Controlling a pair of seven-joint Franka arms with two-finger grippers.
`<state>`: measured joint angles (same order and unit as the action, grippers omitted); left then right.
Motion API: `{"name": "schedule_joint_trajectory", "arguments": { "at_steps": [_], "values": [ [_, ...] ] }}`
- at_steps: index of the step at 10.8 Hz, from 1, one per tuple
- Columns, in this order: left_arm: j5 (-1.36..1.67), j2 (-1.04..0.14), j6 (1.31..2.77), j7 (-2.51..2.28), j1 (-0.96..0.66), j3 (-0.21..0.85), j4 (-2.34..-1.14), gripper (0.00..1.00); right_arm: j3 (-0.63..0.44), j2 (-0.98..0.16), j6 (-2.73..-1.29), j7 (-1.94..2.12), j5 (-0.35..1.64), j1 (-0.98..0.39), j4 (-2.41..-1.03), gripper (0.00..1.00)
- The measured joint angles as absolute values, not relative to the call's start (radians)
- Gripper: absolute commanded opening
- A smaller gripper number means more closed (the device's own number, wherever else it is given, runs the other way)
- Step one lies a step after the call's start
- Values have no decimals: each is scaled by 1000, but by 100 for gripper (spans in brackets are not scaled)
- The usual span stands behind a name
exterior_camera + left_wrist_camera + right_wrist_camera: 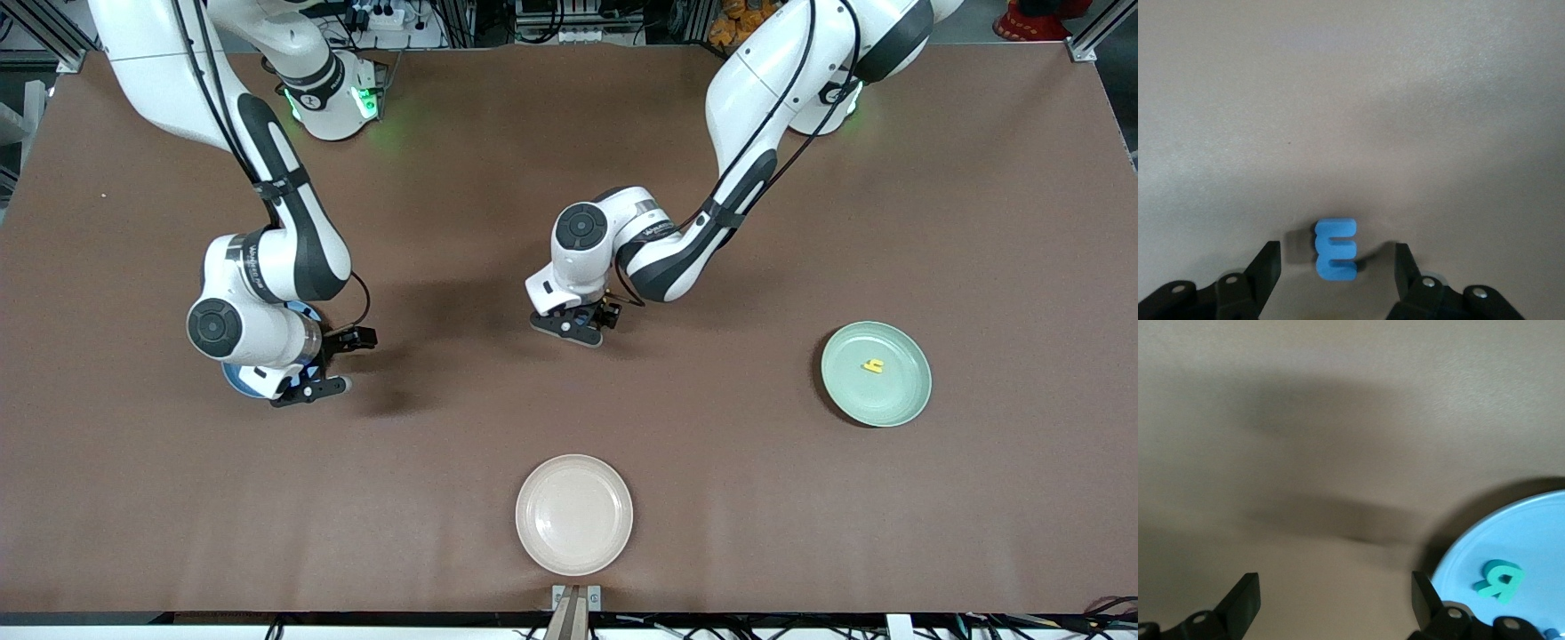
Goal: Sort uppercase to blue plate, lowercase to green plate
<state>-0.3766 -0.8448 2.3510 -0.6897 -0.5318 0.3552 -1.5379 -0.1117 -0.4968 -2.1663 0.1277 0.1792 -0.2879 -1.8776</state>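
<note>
Left claw (576, 331) low over the middle of the brown desk (569, 133), fingers (1267, 267) apart on either side of a small blue letter m (1336, 249) lying flat on the desk; not touching it on either side as far as the left wrist view shows. Right claw (313, 378) at the right arm's end of the desk, over the edge of the blue plate (238, 380), fingers spread wide, holding nothing. Blue plate mostly hidden under the right arm in the front view; right wrist view shows a teal letter R (1500, 581) lying in it. Green plate (876, 373) toward the left arm's end of the desk, small yellow letter (874, 364) in it. Cream plate (574, 514) nearest the front camera, near the desk's middle.
</note>
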Motion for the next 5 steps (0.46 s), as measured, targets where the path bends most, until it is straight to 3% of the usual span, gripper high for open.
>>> {"name": "schedule_joint_trajectory", "arguments": {
  "at_steps": [5],
  "values": [
    [-377,-845,2354,-690,-532,355,-1538,65,-94,-493,-2157,86,179,-288,-1877,100]
  ]
}}
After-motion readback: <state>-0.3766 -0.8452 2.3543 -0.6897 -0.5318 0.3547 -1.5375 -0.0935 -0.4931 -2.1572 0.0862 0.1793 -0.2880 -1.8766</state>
